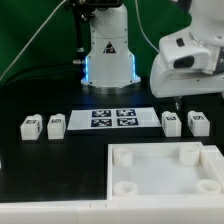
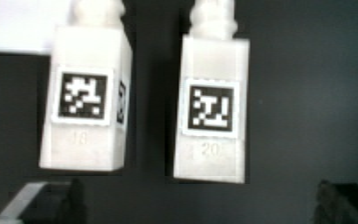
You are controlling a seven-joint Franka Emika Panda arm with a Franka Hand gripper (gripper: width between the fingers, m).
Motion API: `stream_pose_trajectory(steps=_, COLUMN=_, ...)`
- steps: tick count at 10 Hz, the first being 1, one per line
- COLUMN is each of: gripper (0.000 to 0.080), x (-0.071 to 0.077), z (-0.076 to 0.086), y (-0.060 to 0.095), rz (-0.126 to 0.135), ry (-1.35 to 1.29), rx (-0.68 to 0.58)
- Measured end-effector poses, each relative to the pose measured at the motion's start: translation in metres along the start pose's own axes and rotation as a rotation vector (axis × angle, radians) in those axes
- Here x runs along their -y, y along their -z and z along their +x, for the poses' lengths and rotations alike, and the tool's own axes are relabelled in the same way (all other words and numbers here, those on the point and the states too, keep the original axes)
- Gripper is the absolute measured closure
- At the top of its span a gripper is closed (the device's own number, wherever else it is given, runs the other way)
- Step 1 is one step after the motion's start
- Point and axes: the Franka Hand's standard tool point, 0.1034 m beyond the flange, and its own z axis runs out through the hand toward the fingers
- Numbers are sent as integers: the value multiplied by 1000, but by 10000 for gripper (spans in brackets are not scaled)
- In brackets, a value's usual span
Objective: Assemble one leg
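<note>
In the exterior view, the gripper [image 1: 178,98] is hovering above two legs [image 1: 171,123] lying on the exterior view's right of the marker board [image 1: 112,118], aligning for pickup. In the wrist view, its fingers [image 2: 43,200] are standing apart, empty, with one leg [image 2: 211,105] centred ahead.

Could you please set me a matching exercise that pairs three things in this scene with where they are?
Things: 1 marker board; 2 square top; 3 gripper.
Places: A over the two legs at the exterior view's right; B nearest the exterior camera; C middle of the row, with legs on either side.
Pairs: 1-C; 2-B; 3-A.
</note>
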Motion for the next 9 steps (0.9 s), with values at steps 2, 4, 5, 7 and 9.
stream_pose_trajectory(steps=2, gripper=150, x=5, z=2, y=0, rz=4, ry=-8, rx=285)
stream_pose_trajectory(steps=4, gripper=150, x=10, z=6, y=-11, rz=4, ry=2, rx=394)
stream_pose_trajectory(steps=5, gripper=150, x=13, z=8, y=-16, rz=6, ry=4, rx=370)
stream_pose_trajectory(steps=7, gripper=150, x=17, z=7, y=-27, rz=5, ry=10, rx=349)
stream_pose_trajectory(steps=9, gripper=150, x=17, z=7, y=-38, rz=6, ry=8, rx=333)
